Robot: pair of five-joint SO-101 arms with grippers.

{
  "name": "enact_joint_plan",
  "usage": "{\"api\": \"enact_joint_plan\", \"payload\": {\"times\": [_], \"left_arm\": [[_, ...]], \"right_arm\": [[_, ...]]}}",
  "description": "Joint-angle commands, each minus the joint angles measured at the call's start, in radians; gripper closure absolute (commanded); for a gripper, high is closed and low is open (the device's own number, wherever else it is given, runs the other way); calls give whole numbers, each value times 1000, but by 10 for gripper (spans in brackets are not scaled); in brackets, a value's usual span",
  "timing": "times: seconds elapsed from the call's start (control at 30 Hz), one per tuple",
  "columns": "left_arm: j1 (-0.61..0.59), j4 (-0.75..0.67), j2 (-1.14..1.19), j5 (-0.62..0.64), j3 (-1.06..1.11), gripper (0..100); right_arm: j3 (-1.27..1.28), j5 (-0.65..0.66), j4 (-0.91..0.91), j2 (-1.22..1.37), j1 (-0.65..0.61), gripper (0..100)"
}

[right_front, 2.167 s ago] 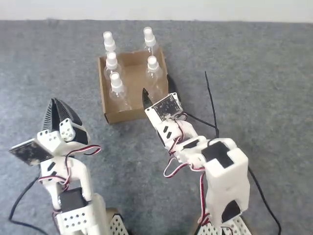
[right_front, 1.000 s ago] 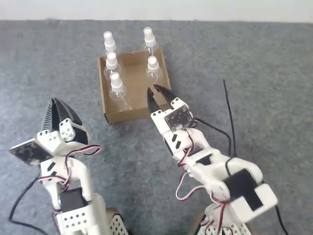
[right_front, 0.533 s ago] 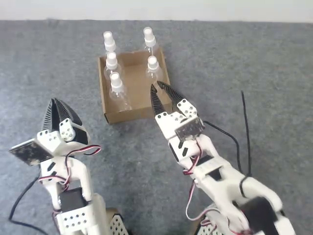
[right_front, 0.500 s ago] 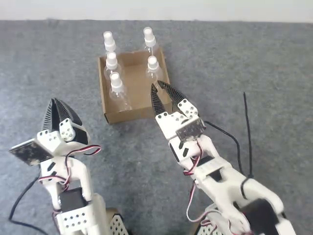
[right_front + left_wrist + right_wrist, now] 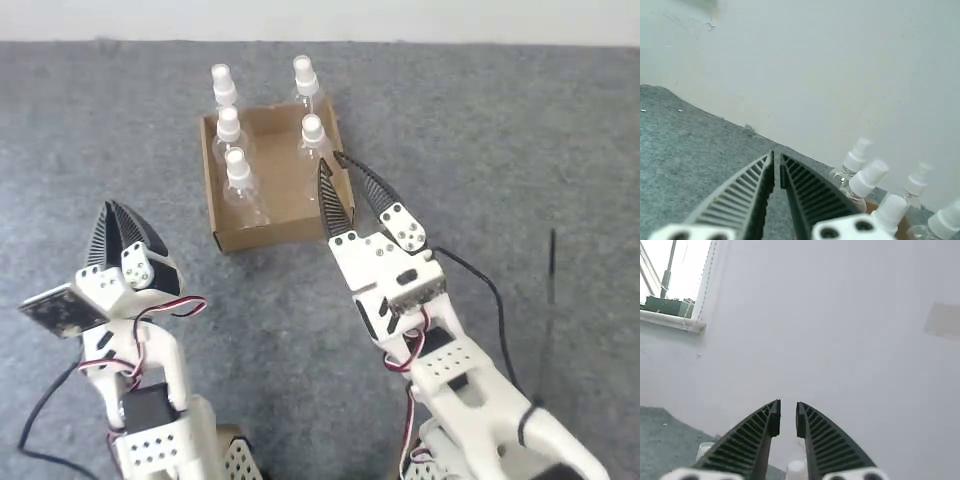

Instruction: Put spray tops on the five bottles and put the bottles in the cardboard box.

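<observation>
The right claw (image 5: 331,162) has pulled back from the cardboard box (image 5: 262,236) and lifted, slightly open and holding nothing. The left claw (image 5: 113,206) stays closed at near left. All five bottles (image 5: 238,175) with spray tops stand in the box

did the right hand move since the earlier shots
Yes. Against the cardboard box, the right hand has shifted rightward and back toward its arm's base.
</observation>
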Motion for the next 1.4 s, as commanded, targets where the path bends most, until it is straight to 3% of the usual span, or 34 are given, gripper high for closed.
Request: {"api": "enact_joint_plan", "payload": {"times": [0.0, 0.53, 0.77, 1.13, 1.37], "left_arm": [[-5, -31, -20, 8, -4, 988], [-3, -29, -20, 8, -4, 988], [-3, -29, -20, 8, -4, 988], [-3, -28, -20, 8, -4, 988], [-2, -26, -20, 8, -4, 988]], "right_arm": [[-32, 8, 186, -151, 1, 988], [-25, 8, 895, -734, 19, 986], [-23, 6, 1104, -878, 113, 986], [-17, 6, 1452, -1156, 119, 986], [83, 6, 1480, -1178, 157, 986]]}}
